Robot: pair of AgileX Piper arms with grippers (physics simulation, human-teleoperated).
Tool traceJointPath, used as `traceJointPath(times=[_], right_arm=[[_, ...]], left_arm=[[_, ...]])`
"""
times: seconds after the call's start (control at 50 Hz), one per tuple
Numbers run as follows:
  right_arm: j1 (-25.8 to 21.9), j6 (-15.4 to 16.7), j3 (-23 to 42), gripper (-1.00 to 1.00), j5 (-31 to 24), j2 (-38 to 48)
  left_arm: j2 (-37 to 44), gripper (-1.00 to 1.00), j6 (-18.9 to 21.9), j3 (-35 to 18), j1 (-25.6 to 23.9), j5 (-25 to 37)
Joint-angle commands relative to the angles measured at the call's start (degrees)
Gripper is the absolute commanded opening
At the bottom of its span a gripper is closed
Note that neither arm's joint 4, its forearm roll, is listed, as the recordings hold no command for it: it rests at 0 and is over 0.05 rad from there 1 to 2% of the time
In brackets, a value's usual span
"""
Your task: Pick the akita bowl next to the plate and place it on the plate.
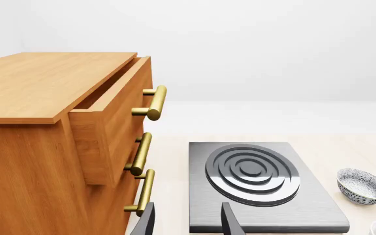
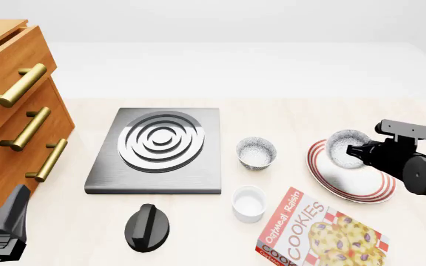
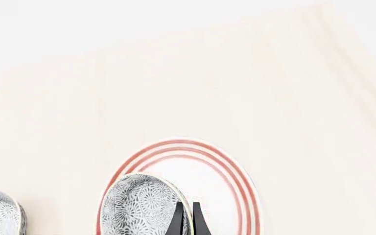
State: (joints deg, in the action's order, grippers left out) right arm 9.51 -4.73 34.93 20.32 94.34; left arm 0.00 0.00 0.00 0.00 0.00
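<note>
Item: akita bowl (image 2: 344, 147), which we are carrying clenched by its rim in the right gripper (image 2: 358, 151), apparently tilted, over the plate (image 2: 361, 185) at its 11 o'clock. Next: lowering, releasing. Left gripper (image 1: 188, 223) idling, released.

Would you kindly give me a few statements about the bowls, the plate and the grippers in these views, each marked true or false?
1. The right gripper is shut on the rim of an akita bowl over the plate. True.
2. The second speckled bowl sits on the stove burner. False: it stands on the table between the burner and the plate.
3. The left gripper is holding the white cup. False: it is open and holds nothing, near the wooden cabinet.
4. The cabinet's top drawer is pulled partly open. True.
5. The cookie box lies on the plate. False: it lies on the table, nearer the arms than the plate.
</note>
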Motion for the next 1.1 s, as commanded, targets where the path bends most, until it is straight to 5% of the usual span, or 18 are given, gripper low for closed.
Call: traceJointPath(times=[0.02, 1.1], right_arm=[[-0.50, -0.14, 0.13, -1.00, 0.22, 0.63], [-1.80, 1.03, 0.80, -1.00, -0.13, 4.06]], left_arm=[[0.00, 1.00, 0.00, 0.00, 0.00, 0.00], [0.00, 1.00, 0.00, 0.00, 0.00, 0.00]])
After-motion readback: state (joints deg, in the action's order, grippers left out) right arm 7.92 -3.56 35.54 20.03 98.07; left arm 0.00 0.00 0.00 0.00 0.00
